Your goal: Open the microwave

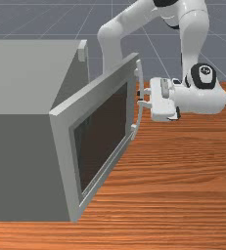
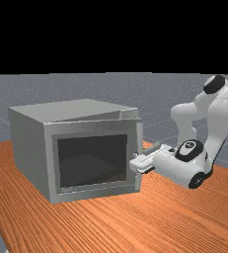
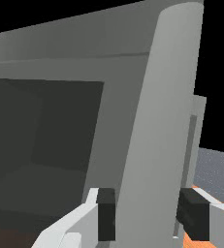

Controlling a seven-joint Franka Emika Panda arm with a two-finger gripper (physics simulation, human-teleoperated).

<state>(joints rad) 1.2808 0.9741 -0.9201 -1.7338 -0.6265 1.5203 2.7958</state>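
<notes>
The microwave door is partly open in the front view, swung out from the grey body. At its free edge is the upright, curved handle, with my gripper closed around it about midway along its height. In the far view the gripper reaches the door's right edge. Seen from the wrist, the broad grey handle runs between the two fingers of the gripper, with a black pad against each side.
The microwave body stands on the wooden table, at the front view's left. Beside the door's free edge, the hand and forearm extend to the front view's right. The microwave's flat top rises behind the door.
</notes>
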